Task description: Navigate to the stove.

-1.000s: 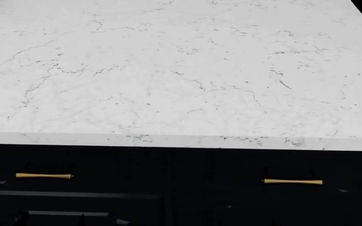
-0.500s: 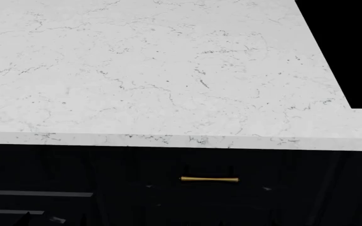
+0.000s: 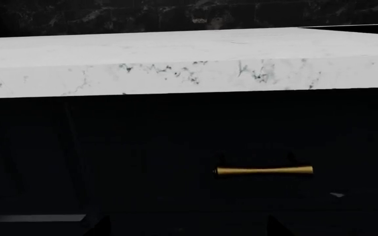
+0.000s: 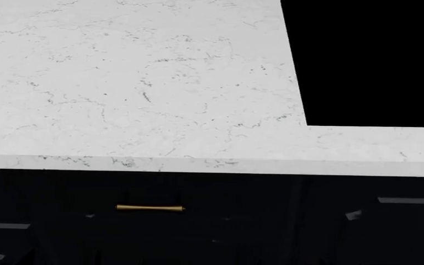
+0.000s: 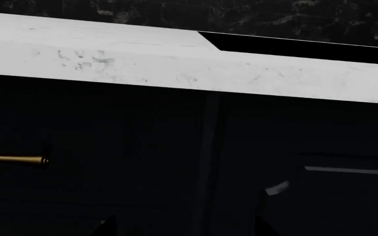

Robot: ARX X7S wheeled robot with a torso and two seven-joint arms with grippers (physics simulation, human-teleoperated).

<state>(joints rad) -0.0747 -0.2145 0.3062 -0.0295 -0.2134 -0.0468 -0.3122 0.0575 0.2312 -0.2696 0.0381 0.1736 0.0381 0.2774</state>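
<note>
The stove [image 4: 374,61] is a flat black panel set into the white marble countertop [image 4: 138,83], at the upper right of the head view. In the right wrist view the stove [image 5: 294,46] is a thin black wedge behind the counter's edge. Both arms are held low in front of the dark navy cabinet fronts [image 4: 227,221]. The left gripper [image 3: 187,228] shows only two dark fingertips set wide apart, open and empty. The right gripper [image 5: 183,228] looks the same, open with nothing between its fingers.
The counter's front edge [image 4: 197,164] runs across the whole view above the cabinets. A brass bar handle [image 4: 150,208] sits on a drawer front left of centre. A pale grey bar [image 4: 412,201] shows on the front below the stove.
The head view has shifted right along the counter. The black stove panel has grown from a corner sliver to much of the upper right. The brass handle has slid left.
</note>
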